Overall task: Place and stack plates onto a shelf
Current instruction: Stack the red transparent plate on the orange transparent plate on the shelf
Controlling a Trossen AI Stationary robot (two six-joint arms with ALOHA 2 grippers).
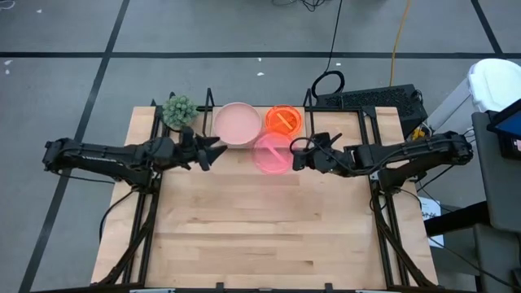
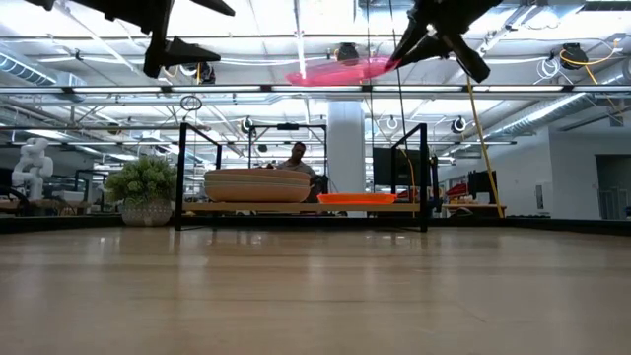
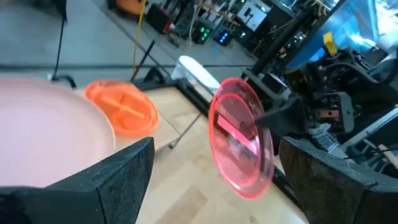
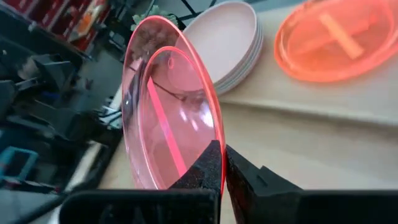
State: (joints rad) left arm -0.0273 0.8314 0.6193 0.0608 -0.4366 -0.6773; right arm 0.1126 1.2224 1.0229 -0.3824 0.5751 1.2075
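Right pincer [image 1: 298, 155] clamped on neon pink plate [image 1: 273, 154], lifted near shelf [image 2: 296, 208]; left pincer [image 1: 208, 151] spread wide, holding nothing.

**Count of things on and over the table**

One translucent neon pink round plate [image 1: 271, 154] is up in the air. One translucent orange round plate [image 1: 283, 120] lies on the right part of the shelf. One stack of matte pale round plates [image 1: 238, 123] sits left of it, pale pink on top; how many plates it holds cannot be told. One low shelf of light wood with black wire end frames [image 2: 304, 207]. One small green potted plant [image 1: 179, 110] at the far left. Two dark robot arms.
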